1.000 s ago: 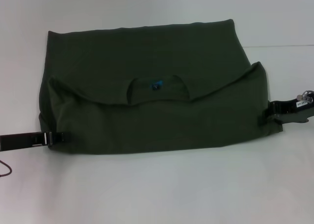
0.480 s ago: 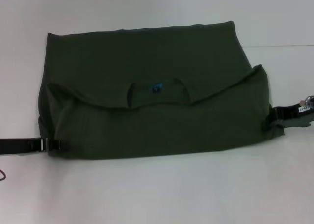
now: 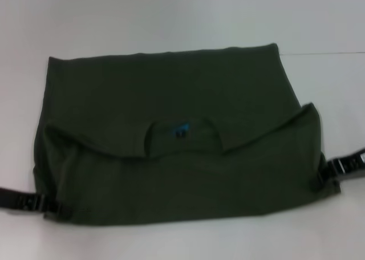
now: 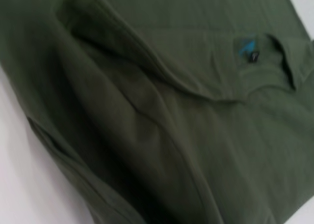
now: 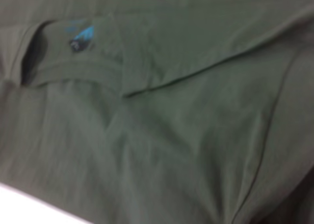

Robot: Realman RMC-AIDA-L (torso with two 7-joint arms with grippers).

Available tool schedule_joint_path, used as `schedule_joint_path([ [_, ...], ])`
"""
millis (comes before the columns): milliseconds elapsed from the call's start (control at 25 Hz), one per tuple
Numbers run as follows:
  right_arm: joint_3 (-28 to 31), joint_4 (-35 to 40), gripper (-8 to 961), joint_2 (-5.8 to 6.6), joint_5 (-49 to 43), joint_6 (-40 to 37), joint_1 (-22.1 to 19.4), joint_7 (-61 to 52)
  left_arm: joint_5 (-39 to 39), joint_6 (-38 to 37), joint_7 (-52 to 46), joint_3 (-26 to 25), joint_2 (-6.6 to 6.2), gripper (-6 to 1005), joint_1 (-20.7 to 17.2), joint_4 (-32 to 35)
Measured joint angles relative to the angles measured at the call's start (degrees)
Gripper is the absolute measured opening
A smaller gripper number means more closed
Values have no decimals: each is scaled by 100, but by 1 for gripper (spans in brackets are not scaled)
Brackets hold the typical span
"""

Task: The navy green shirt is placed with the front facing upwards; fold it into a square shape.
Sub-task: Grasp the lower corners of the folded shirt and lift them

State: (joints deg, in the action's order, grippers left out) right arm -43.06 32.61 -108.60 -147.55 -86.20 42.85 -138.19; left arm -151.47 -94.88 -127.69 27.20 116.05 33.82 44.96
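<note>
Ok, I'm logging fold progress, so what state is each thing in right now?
navy green shirt: folded over, collar and label showing, not yet square.
left end effector: at the shirt's near left corner.
right end effector: at the shirt's right edge.

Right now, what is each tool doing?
Left tool: shut on the shirt's near left corner.
Right tool: shut on the shirt's near right corner.
</note>
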Motion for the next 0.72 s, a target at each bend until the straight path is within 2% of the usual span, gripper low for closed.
schedule_joint_path([
  [160, -125, 0, 57, 19, -41, -483, -101, 310, -484, -565, -119, 1, -46, 47, 35, 159],
  [520, -494, 1, 56, -118, -64, -1291, -273, 965, -1153, -1854, -64, 46, -109, 47, 89, 366],
  [720, -751, 1, 56, -148, -63, -1444, -289, 1093, -1209, -2135, -50, 255, -110, 46, 81, 455],
])
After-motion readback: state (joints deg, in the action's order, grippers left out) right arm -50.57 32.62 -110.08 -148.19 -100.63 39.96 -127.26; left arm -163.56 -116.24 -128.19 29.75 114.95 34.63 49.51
